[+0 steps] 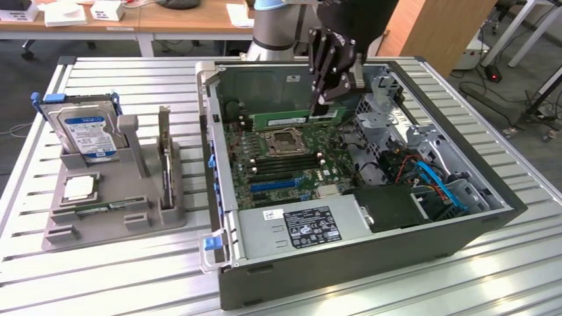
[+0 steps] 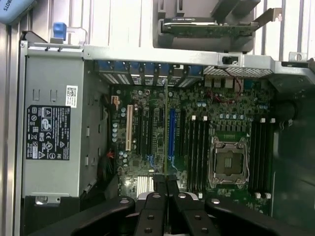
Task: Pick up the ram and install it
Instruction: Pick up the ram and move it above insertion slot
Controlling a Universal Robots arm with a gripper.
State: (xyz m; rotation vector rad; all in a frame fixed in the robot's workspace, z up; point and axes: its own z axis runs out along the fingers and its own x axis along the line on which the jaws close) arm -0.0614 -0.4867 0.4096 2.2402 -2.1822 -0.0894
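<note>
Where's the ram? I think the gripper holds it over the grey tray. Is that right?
Not quite. The gripper does hold the ram, but over the open computer case, not over the grey tray. The exterior view shows it.

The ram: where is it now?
In the exterior view's centre, the ram is held by the gripper inside the open computer case, beside the processor socket.

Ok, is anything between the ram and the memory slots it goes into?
Nothing visible. The gripper is shut on the ram above the open case, and the black memory slots on both sides of the processor socket look empty, with no cable or card lying across them.
</note>
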